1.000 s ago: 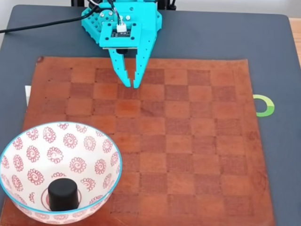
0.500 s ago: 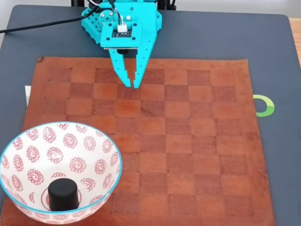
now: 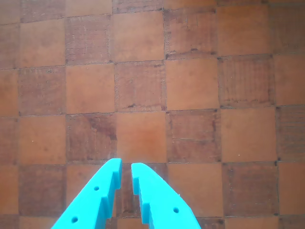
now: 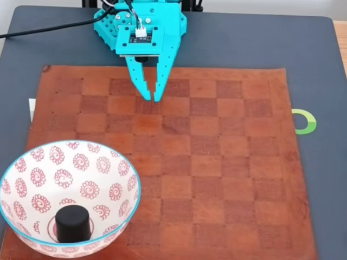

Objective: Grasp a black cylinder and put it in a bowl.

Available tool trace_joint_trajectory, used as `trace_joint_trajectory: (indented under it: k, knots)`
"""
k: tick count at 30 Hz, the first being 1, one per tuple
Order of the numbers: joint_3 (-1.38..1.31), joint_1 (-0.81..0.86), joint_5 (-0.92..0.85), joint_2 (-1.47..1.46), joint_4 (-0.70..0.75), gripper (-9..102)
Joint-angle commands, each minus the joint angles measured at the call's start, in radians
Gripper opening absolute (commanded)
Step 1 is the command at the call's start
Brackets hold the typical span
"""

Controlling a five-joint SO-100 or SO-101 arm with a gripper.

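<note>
Fixed view: pincer [image 4: 152, 98] unmoved, empty; black cylinder [image 4: 72, 223] stays in bowl [image 4: 32, 162].

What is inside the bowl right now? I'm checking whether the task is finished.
The black cylinder stands upright on the bottom of the bowl, over the red rings, which it mostly covers. Nothing else lies inside. What is under the bowl cannot be seen.
</note>
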Motion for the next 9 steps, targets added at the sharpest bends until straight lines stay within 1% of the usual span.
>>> trace_joint_trajectory:
  k: [1, 9]
  knots:
    - [-0.006, 0.002, -0.005, 0.055, 0.000, 0]
    - [-0.006, 0.002, -0.005, 0.055, 0.000, 0]
